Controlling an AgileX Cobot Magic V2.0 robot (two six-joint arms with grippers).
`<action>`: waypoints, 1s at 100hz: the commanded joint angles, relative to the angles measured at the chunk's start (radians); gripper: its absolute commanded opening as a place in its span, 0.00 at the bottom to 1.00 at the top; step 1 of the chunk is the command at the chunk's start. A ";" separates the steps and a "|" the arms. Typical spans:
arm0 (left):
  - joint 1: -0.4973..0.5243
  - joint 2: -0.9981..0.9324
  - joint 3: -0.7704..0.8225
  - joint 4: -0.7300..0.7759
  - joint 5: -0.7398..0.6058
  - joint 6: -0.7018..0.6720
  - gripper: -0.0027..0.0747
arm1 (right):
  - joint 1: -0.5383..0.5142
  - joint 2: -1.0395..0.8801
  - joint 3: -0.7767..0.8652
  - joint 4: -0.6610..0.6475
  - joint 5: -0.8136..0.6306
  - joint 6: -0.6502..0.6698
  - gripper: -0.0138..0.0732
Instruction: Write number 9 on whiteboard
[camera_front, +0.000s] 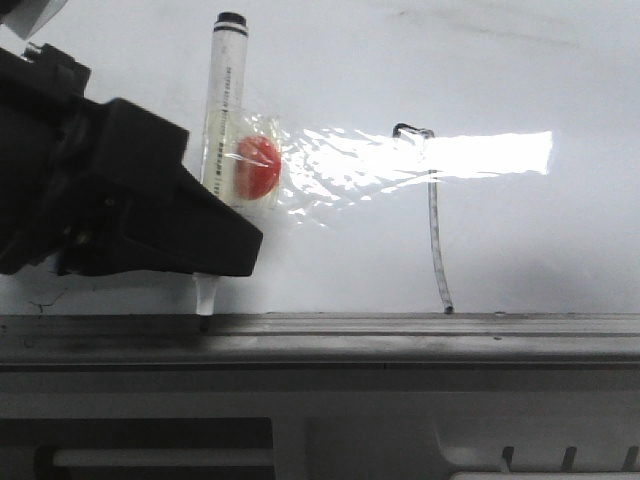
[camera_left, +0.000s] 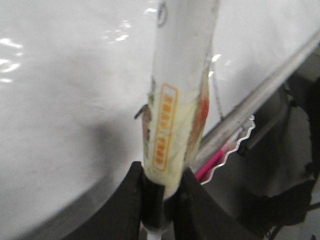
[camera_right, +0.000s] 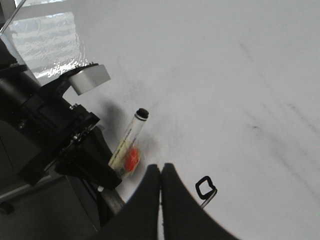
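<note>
The number 9 (camera_front: 433, 215) is drawn on the whiteboard (camera_front: 520, 60), a small squarish loop above a long stem that reaches the grey rail (camera_front: 400, 325). My left gripper (camera_front: 215, 250) is to its left, shut on a white marker (camera_front: 224, 90) wrapped in clear tape with a red blob. The marker stands upright with its tip down by the rail. In the left wrist view the jaws (camera_left: 162, 200) clamp the marker (camera_left: 177, 100). My right gripper (camera_right: 160, 172) is shut and empty, held away from the 9.
Bright glare crosses the board (camera_front: 480, 152). A tiny dark scribble (camera_left: 140, 112) and faint grey smudges (camera_right: 260, 125) mark the whiteboard. Below the rail lies the robot's base frame (camera_front: 300, 420). A pink-tipped thing (camera_left: 212, 162) sits under the rail.
</note>
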 joint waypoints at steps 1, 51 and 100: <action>-0.060 -0.024 -0.054 -0.064 -0.112 -0.086 0.01 | -0.009 -0.001 -0.028 0.013 -0.043 -0.006 0.08; -0.096 0.089 -0.152 -0.064 -0.342 -0.162 0.01 | -0.009 -0.001 -0.028 0.046 -0.013 -0.004 0.08; -0.096 0.115 -0.152 -0.064 -0.446 -0.162 0.58 | -0.009 -0.001 -0.028 0.048 0.024 0.000 0.08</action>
